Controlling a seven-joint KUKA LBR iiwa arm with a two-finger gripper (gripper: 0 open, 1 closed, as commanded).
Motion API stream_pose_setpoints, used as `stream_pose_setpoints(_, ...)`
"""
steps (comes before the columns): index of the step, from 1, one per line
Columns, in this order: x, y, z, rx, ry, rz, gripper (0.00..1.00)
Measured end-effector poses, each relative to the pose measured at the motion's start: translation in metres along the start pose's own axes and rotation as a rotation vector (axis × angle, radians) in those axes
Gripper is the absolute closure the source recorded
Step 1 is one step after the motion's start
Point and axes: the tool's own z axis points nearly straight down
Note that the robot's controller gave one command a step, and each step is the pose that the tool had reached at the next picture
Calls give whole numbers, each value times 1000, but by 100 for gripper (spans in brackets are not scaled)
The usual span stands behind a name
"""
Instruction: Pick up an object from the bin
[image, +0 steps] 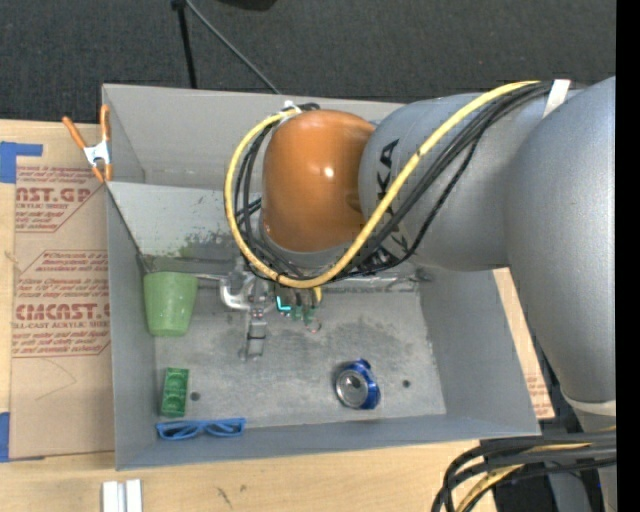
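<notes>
Low near mid-bin, under the orange wrist cover (315, 180): gripper (256, 335), over bare grey floor of the bin (290, 395). Can't tell if apart or together (too much hidden by cover and cables (300, 275)). Nothing visibly clamped.

Nearest candidate: pale green cup (168, 302), left of the gripper and close to the left wall, seemingly on its side, apart from the gripper as far as can be judged. Further off: blue can (357, 385) to the lower right, top end showing; green studded block (175, 390) and blue sunglasses (200, 430) in the near-left corner, close to each other.

Risks, as judgement only: closing here probably grabs air, given the bare floor underneath. Going for the cup risks shoving it into the wall or rolling it away (round, light-looking). Similar tip-or-roll hazard with the can. Sunglasses flat and thin, so likely to scrape the floor or slip out.
</notes>
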Motion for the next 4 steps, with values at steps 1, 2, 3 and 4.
stream_pose_setpoints(1,57,52,81,1,9,-108,0)
stream_pose_setpoints(2,51,68,112,-1,-5,-553,0)
stream_pose_setpoints(3,51,68,112,-1,-5,-553,100)
stream_pose_setpoints(4,51,68,112,-2,-8,-552,0)
